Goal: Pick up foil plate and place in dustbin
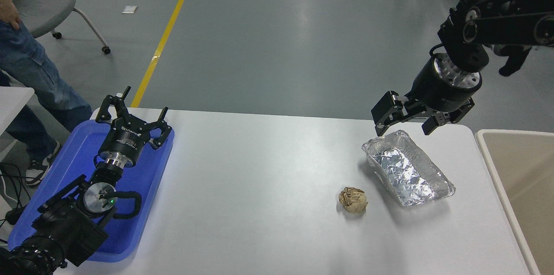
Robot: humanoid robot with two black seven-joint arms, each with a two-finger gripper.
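The right arm is reaching in from the upper right edge, and its right claw (404, 121) is hanging over the far end of the foil plate (407, 174) with its fingers spread wide apart and nothing between them. The near-side finger (384, 112) is sitting over the plate's far left corner, while the other finger is showing past the plate's far right side, its tip clear of the foil; whether the near-side tip is touching the foil cannot be told from this view.

The foil plate is lying flat on the white table (259, 179), toward the right side, angled so that its long axis is running from the far left to the near right. Its crinkled floor is catching the light and its shallow walls and rolled rim are standing up all round. A small crumpled brown paper ball (353, 199) is resting on the table just to the left of the plate's near end, apart from it.

The dustbin (519, 166), beige inside with a pale cream rim, is standing beside the table's right edge, near the plate but not touching it.

The left arm is lying parked at the lower left, stretched over a blue plastic tray (143, 188) at the table's left edge, and its left claw (132, 112) is resting with its fingers held open and empty above the tray's far end.

A person in jeans (30, 71) is standing at the upper left beside a grey chair (43, 11) on wheels.
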